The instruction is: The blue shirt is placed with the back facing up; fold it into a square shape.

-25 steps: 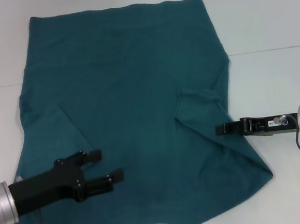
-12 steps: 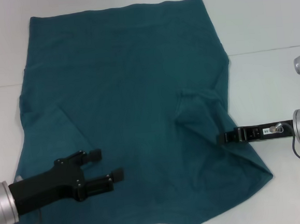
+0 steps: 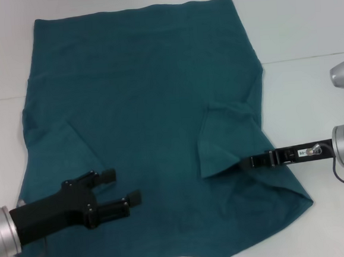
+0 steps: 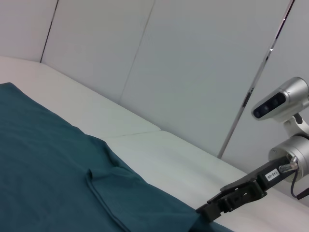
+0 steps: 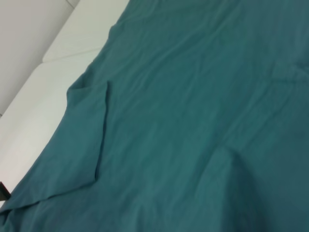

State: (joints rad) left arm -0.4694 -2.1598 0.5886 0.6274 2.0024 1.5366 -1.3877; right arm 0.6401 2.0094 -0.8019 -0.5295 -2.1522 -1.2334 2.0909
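Blue shirt (image 3: 140,107) lies spread on white worktop (image 3: 307,28), covering most of it betw. the two arms; hem edge at far side, well apart from both claws.

Right claw (image 3: 251,161): low, at shirt's right edge, arm reaching in from the right. Fingers pressed together, pinching the sleeve fabric. A triangular flap of cloth stands folded inward just ahead of the tips, toward shirt centre. Left wrist view shows same claw (image 4: 212,212) touching the shirt edge, cloth bunched at its tip.

Left claw (image 3: 122,189): over shirt's near-left portion, fingers spread, nothing betw. them. Contact with cloth: cannot tell. Fabric ahead of it is flat w/ light diagonal creases.

Surface: worktop white, matte, smooth; a thin seam line (image 3: 309,57) runs across it, beyond the right claw. Bare white strip beside right claw, outside shirt edge. Right wrist view: shirt (image 5: 193,106) fills most of frame, soft wrinkles, folded sleeve ridge near bare worktop (image 5: 53,82).

Room: left wrist view shows plain pale wall panels (image 4: 145,63) behind worktop, w/ narrow dark vertical joints. Light even, no hard shadows on cloth.
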